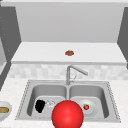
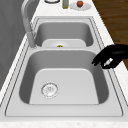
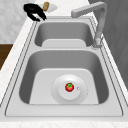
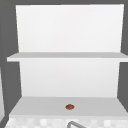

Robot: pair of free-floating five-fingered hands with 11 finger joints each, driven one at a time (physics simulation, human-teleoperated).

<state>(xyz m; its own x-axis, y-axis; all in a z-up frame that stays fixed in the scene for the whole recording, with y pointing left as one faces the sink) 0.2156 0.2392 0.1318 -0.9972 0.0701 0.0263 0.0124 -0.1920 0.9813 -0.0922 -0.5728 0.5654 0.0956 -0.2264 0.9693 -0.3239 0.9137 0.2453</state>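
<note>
Big red ball (image 1: 67, 114) right up front, nearest camera, covering sink's (image 1: 25, 91) front rim between the two basins. Left robot hand (image 1: 40, 106) hovering over left basin near front edge, just beside drain (image 1: 50, 104); fingers curled downward, thumb close to them, nothing in grasp. Right basin: white plate (image 3: 56, 93) with small tomato (image 3: 69, 87) on it. Faucet (image 1: 72, 71) swung toward right basin. Bowl (image 1: 3, 110) on tabletop, far left. Small brown thing (image 1: 69, 53) on shelf above.
</note>
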